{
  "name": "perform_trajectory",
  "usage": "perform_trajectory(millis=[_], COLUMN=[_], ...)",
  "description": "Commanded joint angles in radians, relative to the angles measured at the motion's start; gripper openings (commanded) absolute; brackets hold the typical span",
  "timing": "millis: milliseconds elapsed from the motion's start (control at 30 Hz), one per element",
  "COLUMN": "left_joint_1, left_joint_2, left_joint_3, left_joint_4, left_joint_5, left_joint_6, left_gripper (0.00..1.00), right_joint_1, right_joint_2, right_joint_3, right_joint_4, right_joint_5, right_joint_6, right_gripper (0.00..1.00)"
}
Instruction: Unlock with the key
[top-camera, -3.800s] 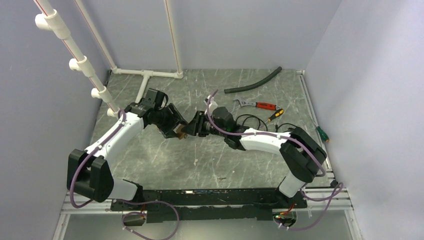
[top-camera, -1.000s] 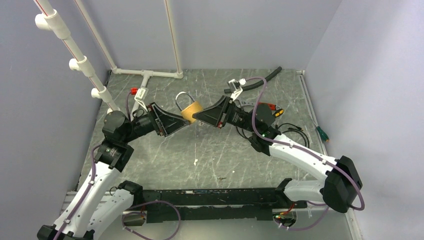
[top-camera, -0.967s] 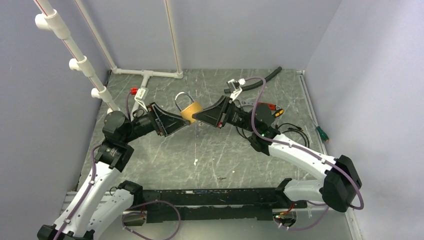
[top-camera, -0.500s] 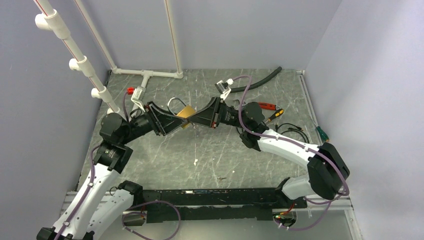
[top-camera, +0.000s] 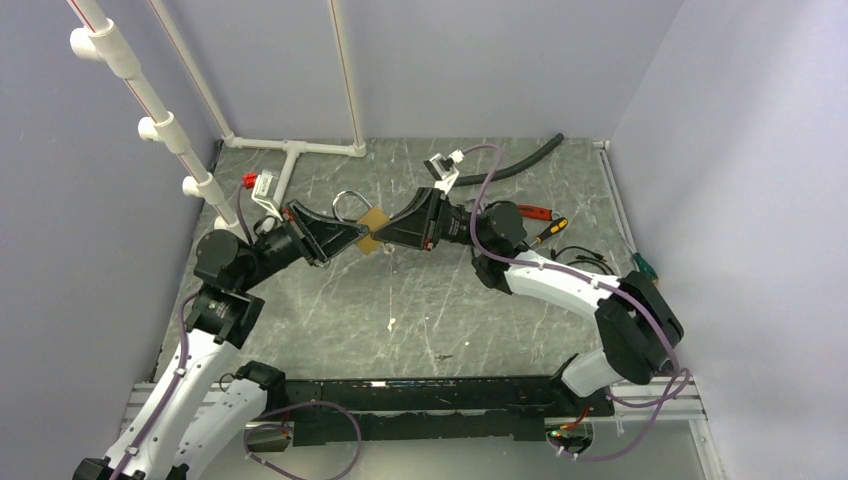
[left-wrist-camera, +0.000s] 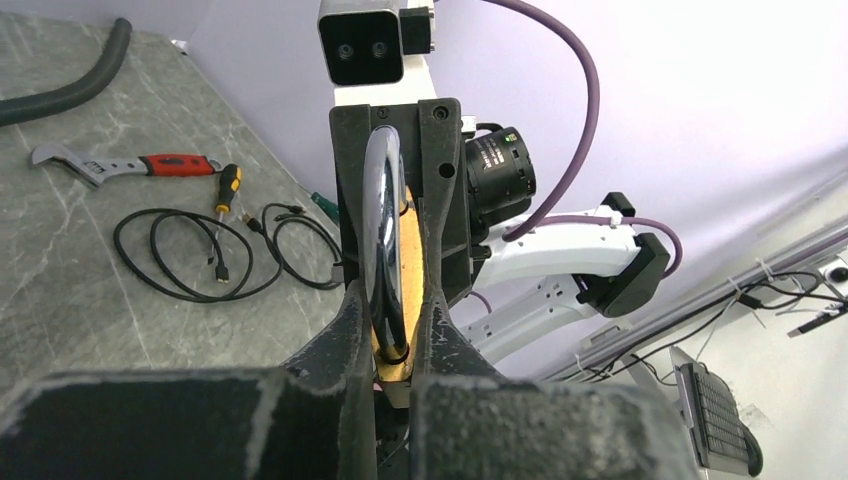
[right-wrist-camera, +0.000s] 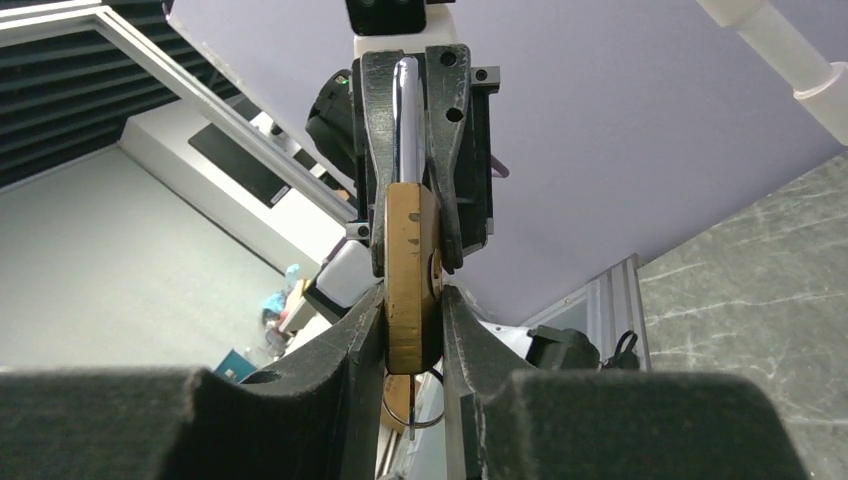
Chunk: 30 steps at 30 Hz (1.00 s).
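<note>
1. The key (right-wrist-camera: 401, 392) is seen directly under the padlock (right-wrist-camera: 412, 270) in the right wrist cam, at the end opposite the shackle. It sits in the gap btwn the fingers (right-wrist-camera: 365, 340) of the right claw (right-wrist-camera: 412, 295), deeper in than their tips. Its wire ring (right-wrist-camera: 425, 425) hangs just below the padlock too. Whether the key is touched by the fingers can't be told.
2. The right claw is closed onto the padlock's brass body, w/ both finger faces pressed against its sides.
3. The left claw (left-wrist-camera: 392, 300) is clamped on the padlock from the opposite side, at the shackle (left-wrist-camera: 384, 240) end. The padlock is held btwn the two claws tip to tip, up off the desk (top-camera: 330, 300).
4. Padlock body: flat brass block, dull gold, rounded corners, seen edge-on.
5. Shackle: polished chrome U-bar, smooth and reflective.
6. Key: small, thin, brass-gold; ring: fine bare wire.
7. Claw fingers: black, grainy, wedge-shaped.
8. Desk: grey stone-look top w/ pale veins, well below the padlock.
9. To the right of the padlock, a red-handled wrench (left-wrist-camera: 120, 163), a yellow/black screwdriver (left-wrist-camera: 226, 185) and looped black cables (left-wrist-camera: 222, 268) are laid on the desk.
10. Beyond the padlock to the right a black ribbed hose (top-camera: 515, 163) is laid; beyond it to the left, white plastic pipes (top-camera: 290, 147).
</note>
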Motion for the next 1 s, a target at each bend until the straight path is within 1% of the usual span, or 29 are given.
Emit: perform_trajectory(millis=[0,33,133,167,200,267,333,400,467,533,567,700,767,900,967], left_joint_1=[0.004,0.004,0.004,0.004,0.004,0.005,0.004,0.004,0.004,0.004,0.004,0.004,0.004,0.004,0.005], left_joint_2=[-0.007,-0.012,-0.018,-0.014,-0.010,-0.003,-0.006,-0.011,-0.015,-0.019,-0.019,-0.022,-0.022,-0.020,-0.021], left_joint_3=[0.007,0.006,0.015,0.021,0.026,0.033,0.036,0.035,0.031,0.017,0.008,-0.034,-0.046,-0.046,-0.043], left_joint_4=[-0.019,-0.031,-0.088,-0.106,-0.115,-0.125,-0.133,-0.143,-0.150,-0.135,-0.121,-0.048,-0.023,-0.018,-0.020], left_joint_5=[-0.050,-0.062,-0.100,-0.105,-0.106,-0.103,-0.109,-0.126,-0.134,-0.132,-0.128,-0.122,-0.120,-0.119,-0.119], left_joint_6=[0.048,0.048,0.051,0.050,0.051,0.044,0.044,0.039,0.035,0.023,0.016,-0.015,-0.023,-0.025,-0.023], left_gripper=[0.00,0.00,0.00,0.00,0.00,0.00,0.00,0.00,0.00,0.00,0.00,0.00,0.00,0.00,0.00], right_joint_1=[0.005,0.003,-0.017,-0.027,-0.037,-0.055,-0.066,-0.069,-0.069,-0.072,-0.073,-0.073,-0.073,-0.073,-0.073], right_joint_2=[0.028,0.036,0.029,0.020,0.010,-0.022,-0.062,-0.106,-0.149,-0.179,-0.191,-0.201,-0.197,-0.183,-0.174], right_joint_3=[0.085,0.089,0.075,0.067,0.065,0.059,0.050,0.037,0.019,-0.002,-0.011,-0.031,-0.034,-0.045,-0.054], right_joint_4=[0.215,0.223,0.196,0.168,0.129,0.022,-0.100,-0.247,-0.390,-0.487,-0.514,-0.532,-0.536,-0.522,-0.504], right_joint_5=[-0.039,-0.054,-0.067,-0.069,-0.076,-0.094,-0.110,-0.116,-0.091,-0.065,-0.057,-0.068,-0.073,-0.075,-0.078], right_joint_6=[0.098,0.101,0.080,0.061,0.026,-0.047,-0.144,-0.258,-0.367,-0.440,-0.463,-0.483,-0.483,-0.471,-0.458], right_gripper=[0.00,0.08,0.49,0.59,0.66,0.73,0.75,0.75,0.75,0.75,0.72,0.61,0.57,0.55,0.58])
